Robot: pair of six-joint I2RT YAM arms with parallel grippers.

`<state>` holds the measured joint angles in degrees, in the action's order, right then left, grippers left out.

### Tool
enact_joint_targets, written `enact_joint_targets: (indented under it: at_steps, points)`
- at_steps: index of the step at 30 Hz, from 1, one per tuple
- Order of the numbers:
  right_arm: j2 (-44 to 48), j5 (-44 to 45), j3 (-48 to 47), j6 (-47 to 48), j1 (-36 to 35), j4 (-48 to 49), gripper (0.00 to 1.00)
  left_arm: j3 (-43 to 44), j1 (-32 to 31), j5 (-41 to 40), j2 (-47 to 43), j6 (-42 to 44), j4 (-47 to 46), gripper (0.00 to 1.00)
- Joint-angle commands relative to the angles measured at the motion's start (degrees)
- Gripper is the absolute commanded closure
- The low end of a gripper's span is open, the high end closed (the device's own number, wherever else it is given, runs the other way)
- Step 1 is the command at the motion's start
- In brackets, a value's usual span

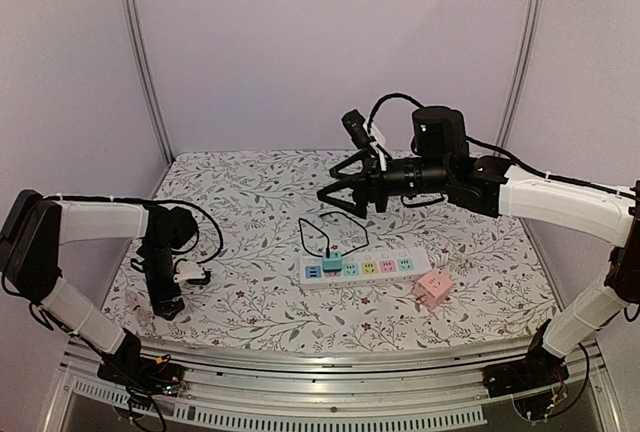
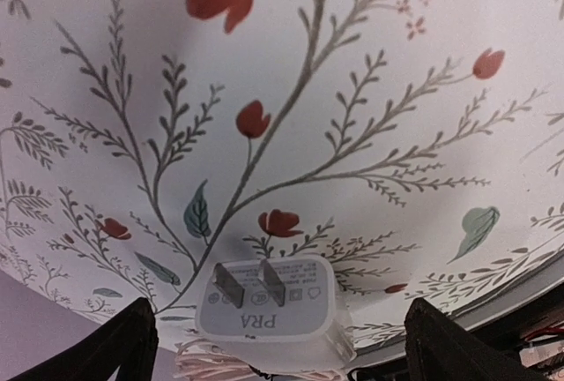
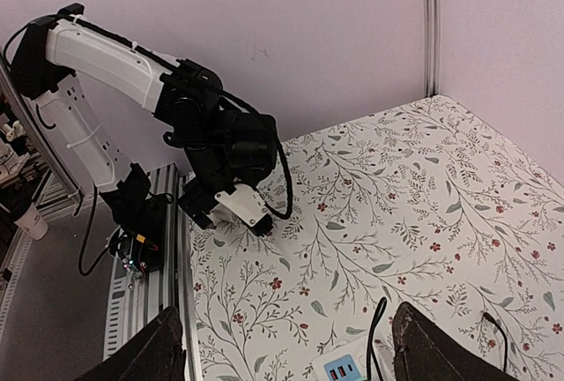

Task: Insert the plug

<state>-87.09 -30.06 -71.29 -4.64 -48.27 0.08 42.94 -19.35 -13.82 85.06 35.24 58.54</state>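
Observation:
A white plug (image 2: 264, 310) with two flat prongs facing the camera lies on the flowered cloth over a coiled pale cable. My left gripper (image 2: 280, 346) is open, its fingers (image 2: 115, 346) wide on both sides of the plug with gaps to it. In the top view the left gripper (image 1: 165, 304) points down at the table's left edge and hides the plug. The white power strip (image 1: 360, 269) lies mid-table with a teal plug (image 1: 332, 260) in it. My right gripper (image 1: 345, 192) is open and empty, held in the air behind the strip.
A pink cube adapter (image 1: 433, 288) lies right of the strip. A black cable (image 1: 318, 232) loops from the teal plug. The right wrist view shows the strip's end (image 3: 339, 368), the left arm (image 3: 211, 143) and the table's metal rail (image 3: 150, 310).

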Motion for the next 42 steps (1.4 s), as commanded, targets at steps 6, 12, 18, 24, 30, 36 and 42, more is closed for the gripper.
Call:
enact_joint_targets:
  at_steps: [6,12,18,24,30,36,42]
  points:
    - [0.5,0.9,0.2,0.1,-0.2,0.0,0.20,-0.6,1.5,0.1,3.4,-1.9,-2.0,0.42]
    - [1.2,2.7,0.7,-0.3,-0.1,0.0,0.20,3.5,1.4,2.4,2.8,-2.6,0.5,0.95]
    - [1.8,11.4,0.0,-7.9,2.6,-2.8,0.20,15.7,-4.0,6.0,-0.9,-4.9,7.2,1.00]
    - [7.0,18.5,1.7,-17.4,6.1,-5.6,0.22,34.8,-18.4,-5.8,-5.4,-0.2,13.7,1.00]
    - [10.8,14.2,1.6,-20.1,5.9,-7.7,0.24,45.7,-34.2,-21.1,-6.1,14.4,6.3,1.00]
    - [11.9,12.1,1.5,-21.9,1.4,-7.1,0.25,37.7,-46.3,-25.4,-5.4,33.4,-27.7,1.00]
    - [11.4,9.7,5.3,-26.3,-1.3,0.1,0.28,38.8,-48.8,-23.6,-0.9,36.5,-39.6,1.00]
